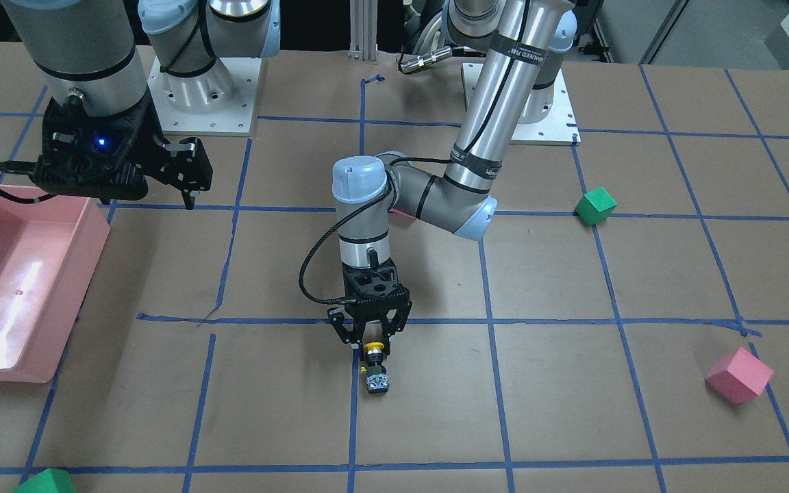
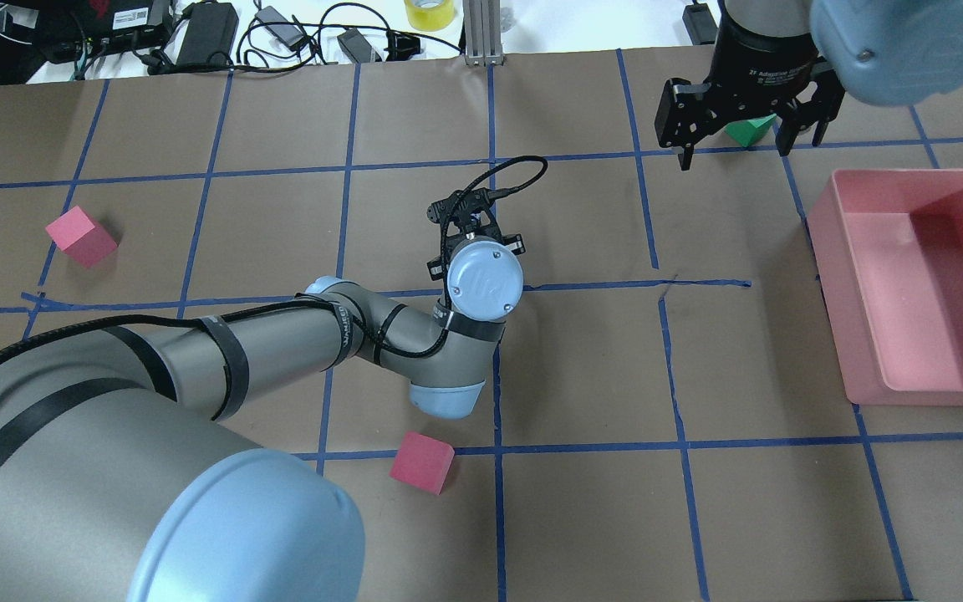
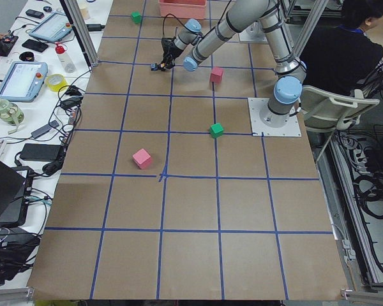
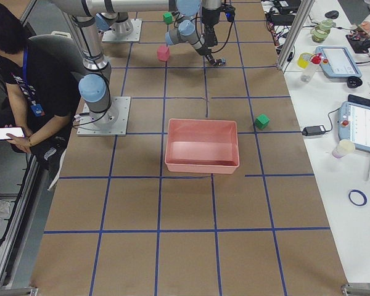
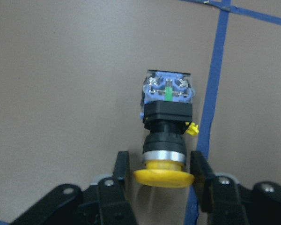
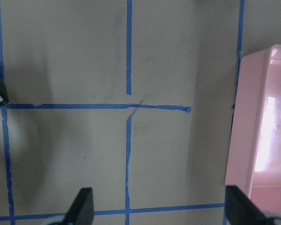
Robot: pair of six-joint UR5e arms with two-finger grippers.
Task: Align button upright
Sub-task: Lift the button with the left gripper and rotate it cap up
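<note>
The button (image 1: 375, 370) lies on its side on the brown table, yellow cap towards the robot and blocky base away from it. In the left wrist view the button (image 5: 167, 117) has its cap between the two fingers. My left gripper (image 1: 372, 349) points down at the table, and its fingers are closing in on both sides of the cap (image 5: 164, 177). In the overhead view the left wrist hides the button. My right gripper (image 2: 736, 146) hangs open and empty above the table, far from the button, next to the pink bin (image 2: 833, 251).
The pink bin (image 1: 86, 226) stands on the robot's right. A green cube (image 1: 595, 205) and a pink cube (image 1: 738, 374) lie on the robot's left side. Another pink cube (image 2: 421, 462) sits near the left elbow. A green cube (image 2: 751, 130) lies behind the right gripper.
</note>
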